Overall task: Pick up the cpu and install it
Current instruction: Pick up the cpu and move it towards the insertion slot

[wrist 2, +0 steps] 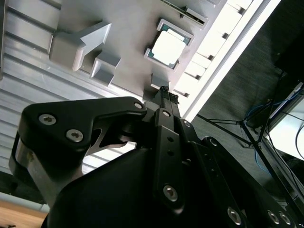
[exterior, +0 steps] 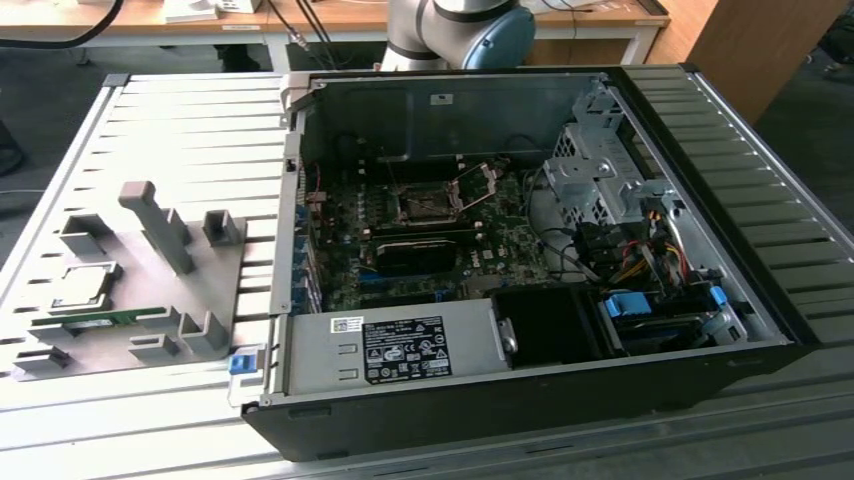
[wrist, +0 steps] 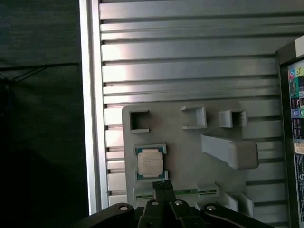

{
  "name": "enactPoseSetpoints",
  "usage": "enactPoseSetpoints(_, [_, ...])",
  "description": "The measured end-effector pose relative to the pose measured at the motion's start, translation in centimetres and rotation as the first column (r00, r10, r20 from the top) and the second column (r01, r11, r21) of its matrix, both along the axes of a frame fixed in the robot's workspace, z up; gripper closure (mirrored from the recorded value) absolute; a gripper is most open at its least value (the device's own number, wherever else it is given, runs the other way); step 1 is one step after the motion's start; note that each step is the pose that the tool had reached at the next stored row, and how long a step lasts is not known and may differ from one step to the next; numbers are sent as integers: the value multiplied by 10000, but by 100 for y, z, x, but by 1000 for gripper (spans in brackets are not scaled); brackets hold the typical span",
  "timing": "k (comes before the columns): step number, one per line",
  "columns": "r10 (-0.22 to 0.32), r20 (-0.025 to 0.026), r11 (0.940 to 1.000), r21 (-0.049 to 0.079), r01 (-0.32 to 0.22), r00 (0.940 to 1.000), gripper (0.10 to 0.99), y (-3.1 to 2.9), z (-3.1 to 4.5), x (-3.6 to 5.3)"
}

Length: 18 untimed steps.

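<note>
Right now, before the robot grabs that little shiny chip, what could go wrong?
The chip lies flat in a grey holder, so the tool might slip off its thin edges. A green strip lies close beside it, and the tool could bump that. The socket sits deep inside the computer case near loose wires, so the chip might go in crooked.
</note>
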State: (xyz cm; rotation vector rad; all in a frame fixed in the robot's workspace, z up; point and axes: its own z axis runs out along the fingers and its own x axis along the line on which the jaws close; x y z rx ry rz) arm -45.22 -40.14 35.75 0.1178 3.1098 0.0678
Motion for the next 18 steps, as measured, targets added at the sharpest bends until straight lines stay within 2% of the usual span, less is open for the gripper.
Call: enactPoseSetpoints(18, [112,0,9999,0,-112,9999,980,-48,-160,-1])
